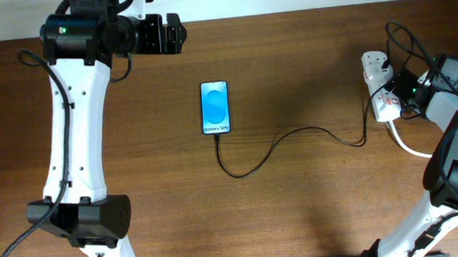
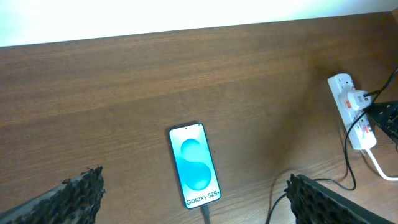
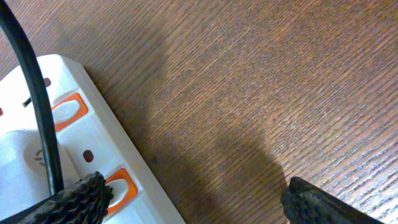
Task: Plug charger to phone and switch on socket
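Charger [image 1: 293, 136] seems seated in the phone [image 1: 215, 107]; the right pincer [image 3: 193, 205], spread wide, hangs over the socket [image 3: 118, 155] near the table [image 1: 304, 60] edge: press one fingertip [image 3: 81, 199] squarely onto the orange switch [image 3: 121, 185]

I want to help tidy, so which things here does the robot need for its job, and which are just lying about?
For the job:
phone
charger, the thin black cable
socket, the white power strip

Just lying about:
nothing loose that I can see, only the wooden table underneath and the socket's thick white cord
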